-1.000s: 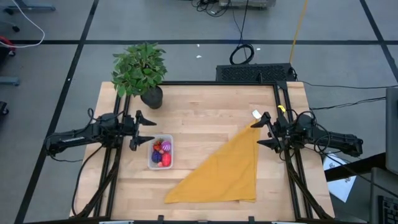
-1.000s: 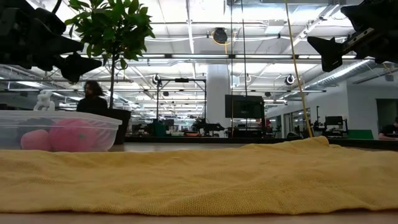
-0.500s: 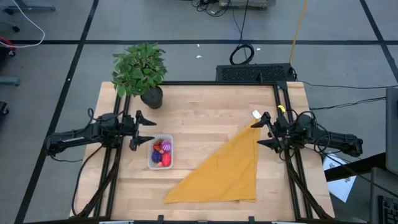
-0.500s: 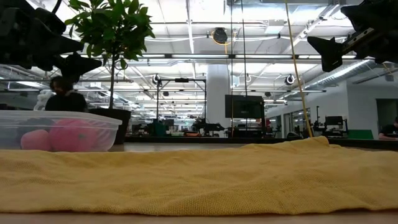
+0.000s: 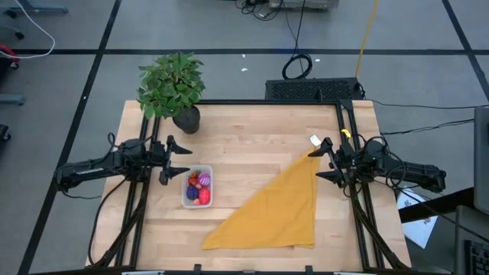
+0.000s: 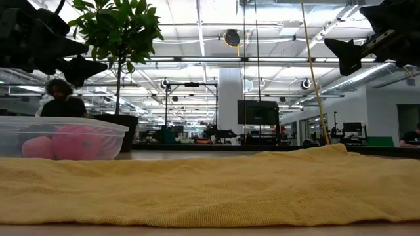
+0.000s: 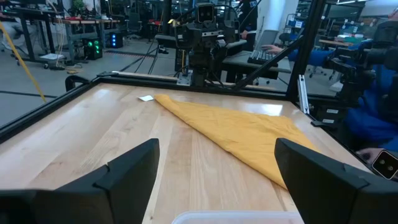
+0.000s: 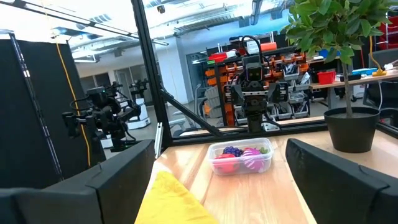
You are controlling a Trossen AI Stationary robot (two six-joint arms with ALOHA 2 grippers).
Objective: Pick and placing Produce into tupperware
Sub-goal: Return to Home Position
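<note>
The clear tupperware stands on the wooden table left of centre, its bottom flat on the wood. Inside lie the produce: small red, pink and purple toys, also seen through its wall in the right wrist view and the low view. My left gripper hangs open above the table just left of the box, pointing level toward the table's right. My right gripper hangs open at the table's right side, pointing left, over the top corner of a mustard-yellow cloth.
A potted green plant stands at the table's far left corner. The yellow triangular cloth lies flat across the table's right and near part. A small white scrap lies by the cloth's far corner. Black frame rails run along both table sides.
Neither arm has moved and nothing on the table has shifted. In the low view a person in the room behind has walked to the left, behind the box.
</note>
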